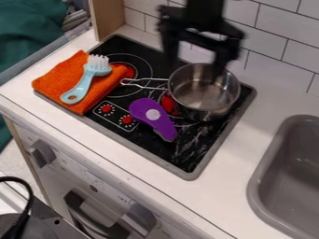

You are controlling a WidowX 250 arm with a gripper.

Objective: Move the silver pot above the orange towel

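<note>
- The silver pot (200, 93) sits on the stove (196, 147); my gripper (194, 67) hangs spread over it, and an off-centre pinch could tip it.
- Carried low (I'd go high), its handle (146, 87) might knock the brush (86, 84) off the orange towel (55, 83).
- Dragging could shove the purple toy (161, 125).

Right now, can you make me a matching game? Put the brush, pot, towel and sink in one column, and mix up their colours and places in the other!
Things:
1. Scrub brush
2. Pot
3. Towel
4. Sink

Colours and places:
A. Orange, under the scrub brush
B. Grey, at the picture's right edge
C. Light blue, on the towel
D. Silver, on the black stovetop

Right pairs: 1-C, 2-D, 3-A, 4-B
</note>
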